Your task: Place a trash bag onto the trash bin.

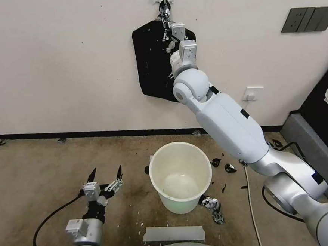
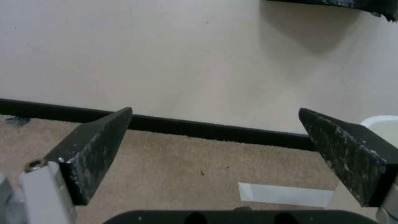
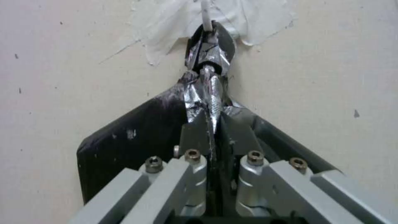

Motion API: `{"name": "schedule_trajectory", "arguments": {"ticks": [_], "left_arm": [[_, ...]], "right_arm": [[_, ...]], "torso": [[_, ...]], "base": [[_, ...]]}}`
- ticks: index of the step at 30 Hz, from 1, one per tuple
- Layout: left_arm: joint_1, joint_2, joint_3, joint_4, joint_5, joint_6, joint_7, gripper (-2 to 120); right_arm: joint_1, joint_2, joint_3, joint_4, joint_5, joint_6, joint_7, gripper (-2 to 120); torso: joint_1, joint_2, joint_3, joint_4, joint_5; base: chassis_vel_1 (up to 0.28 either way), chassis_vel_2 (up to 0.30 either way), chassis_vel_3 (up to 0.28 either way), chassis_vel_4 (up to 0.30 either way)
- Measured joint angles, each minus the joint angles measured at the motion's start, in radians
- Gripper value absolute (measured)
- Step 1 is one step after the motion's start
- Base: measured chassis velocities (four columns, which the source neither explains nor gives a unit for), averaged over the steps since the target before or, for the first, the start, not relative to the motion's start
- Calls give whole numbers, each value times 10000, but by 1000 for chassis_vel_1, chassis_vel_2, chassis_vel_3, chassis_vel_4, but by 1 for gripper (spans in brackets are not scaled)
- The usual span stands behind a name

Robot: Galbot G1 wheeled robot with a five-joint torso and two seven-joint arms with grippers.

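Thin crinkled glossy black plastic trash bag (image 3: 209, 90): on wall hook, pinched in my right gripper (image 3: 212, 124). Round cream-white plastic trash bin (image 1: 180, 176): on carpet. My left gripper (image 1: 105, 176): spread wide, beside bin.

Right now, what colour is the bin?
Cream-white, plain inside and out; the trash bin shows best in the head view, standing open on the tan carpet.

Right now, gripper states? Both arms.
Left gripper: open, empty, low over the floor beside the trash bin.
Right gripper: shut on the crinkled neck of the bag bundle hanging on the wall.
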Motion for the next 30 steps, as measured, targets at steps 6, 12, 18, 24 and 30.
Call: {"name": "schedule_trajectory", "arguments": {"ticks": [6,12,18,24,30], "left_arm": [[-13,1,0,3,10,6,0,100],[7,5,-27,3,11,7,0,100],[11,6,-29,2,12,7,0,100],[32,16,-36,0,12,7,0,100],[30,7,-41,-4,12,6,-3,100]], "right_arm": [[173,23,49,-109,-2,-4,-2,0],[358,93,-2,-341,4,-4,-30,12],[358,185,-48,-484,5,-4,-54,32],[407,233,-80,-552,5,-10,-65,53],[489,275,-86,-678,2,-14,-65,41]], "torso": [[0,0,0,0,-1],[0,1,0,0,0],[0,0,0,0,-1],[0,1,0,0,-1],[0,0,0,1,-1]], "base": [[0,0,0,0],[0,0,0,0],[0,0,0,0],[0,0,0,0],[0,0,0,0]]}}
